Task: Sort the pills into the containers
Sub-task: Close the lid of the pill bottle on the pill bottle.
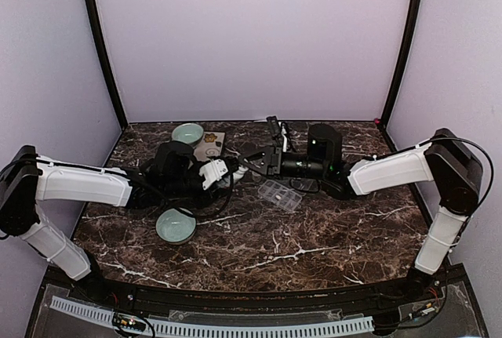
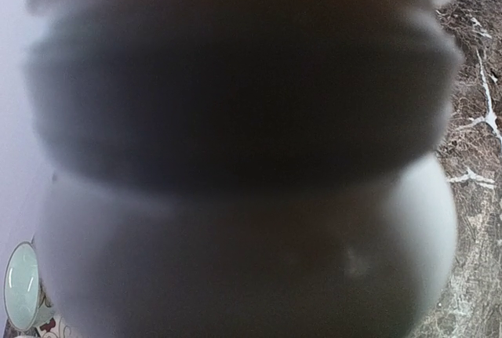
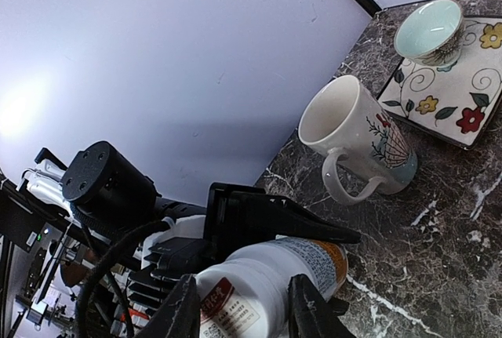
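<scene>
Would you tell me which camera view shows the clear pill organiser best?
The top external view: the pill organiser lies uncovered on the table, small but whole. The left wrist view is filled by a blurred object, and the right wrist view shows a mug and a white bottle; neither shows the organiser.

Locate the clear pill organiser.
Top view: the pill organiser lies on the table just right of centre, between the near green bowl and the right arm.
</scene>
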{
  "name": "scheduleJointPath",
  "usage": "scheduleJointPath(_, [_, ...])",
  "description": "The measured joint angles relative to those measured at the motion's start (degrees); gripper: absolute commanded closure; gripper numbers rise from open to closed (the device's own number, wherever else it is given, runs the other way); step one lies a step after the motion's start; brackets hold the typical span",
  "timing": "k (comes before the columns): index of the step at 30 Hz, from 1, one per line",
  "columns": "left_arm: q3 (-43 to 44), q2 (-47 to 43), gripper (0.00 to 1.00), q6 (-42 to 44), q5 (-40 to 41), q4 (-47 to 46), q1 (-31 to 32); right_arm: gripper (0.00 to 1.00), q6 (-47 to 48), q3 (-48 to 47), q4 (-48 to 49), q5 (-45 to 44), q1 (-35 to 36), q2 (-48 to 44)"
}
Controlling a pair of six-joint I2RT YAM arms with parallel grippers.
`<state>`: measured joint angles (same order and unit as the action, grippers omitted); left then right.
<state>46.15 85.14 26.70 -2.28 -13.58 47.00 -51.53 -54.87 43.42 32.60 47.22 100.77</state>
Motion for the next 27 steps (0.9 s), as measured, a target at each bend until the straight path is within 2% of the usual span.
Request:
scheduleJointPath(9, [-1.5,-1.2,1.00,0.0,-0.8,0.6,-0.7,0.71,1.8,-0.7,-2.4,-0.9,0.6,0.6])
scheduleJointPath(15, [-1.5,-1.2,1.00,-0.5,-0.6,1.5,-1.2,0.80,4.1,-2.0,-5.7,-2.1,0.8,0.6])
scheduleJointPath(19, [-1.5,-1.2,1.00,-0.9,-0.8,2.2,-1.4,0.82,5.6,-3.3,-8.5,-3.1,1.1,0.6])
scheduleJointPath(20, [-1.5,-1.2,1.00,-1.0,-0.9,2.4,-1.5,0.81,5.9,-3.5,-9.1,-3.4,1.1,0.6])
scheduleJointPath(23, [-1.7,-1.3,1.00,-1.2,-1.1,2.6,-1.7,0.68,6.7,-3.7,-10.1,-4.0,1.3,0.7])
scheduleJointPath(27, [-2.9,-1.8,1.00,-1.2,-1.1,2.3,-1.7,0.60,6.6,-2.4,-9.7,-4.3,1.7,0.2])
